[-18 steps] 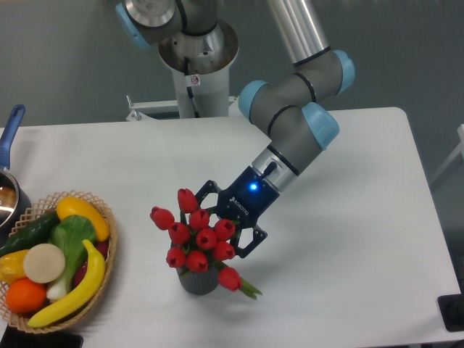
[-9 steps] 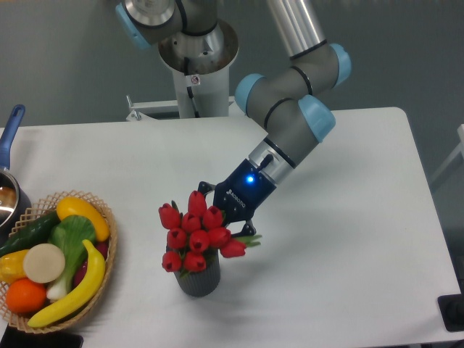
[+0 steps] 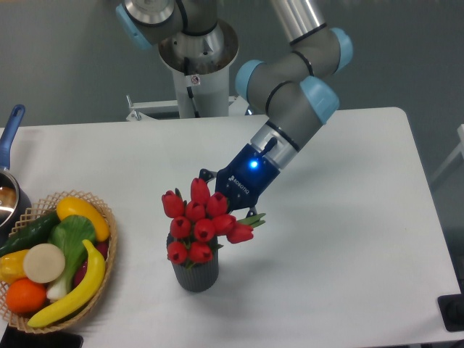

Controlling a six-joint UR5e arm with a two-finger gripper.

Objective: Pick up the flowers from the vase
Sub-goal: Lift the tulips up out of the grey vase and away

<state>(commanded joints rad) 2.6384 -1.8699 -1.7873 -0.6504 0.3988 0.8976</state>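
flowers (image 3: 197, 225): red tulip bunch, sitting bunched right above the vase mouth
vase (image 3: 194, 274): dark grey, near middle of the table (image 3: 348, 239)
gripper (image 3: 230, 210): clamped on the flowers from the right
basket (image 3: 101, 283): fruit-filled, near left

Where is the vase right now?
The vase stands front-centre on the table, right of the wicker basket, directly under the flowers at the claw.

Grey tubular arm (image 3: 290, 94) with light-blue joint caps, silver links, and a dark-blue pincer (image 3: 233, 206) body showing 1 lit blue light.
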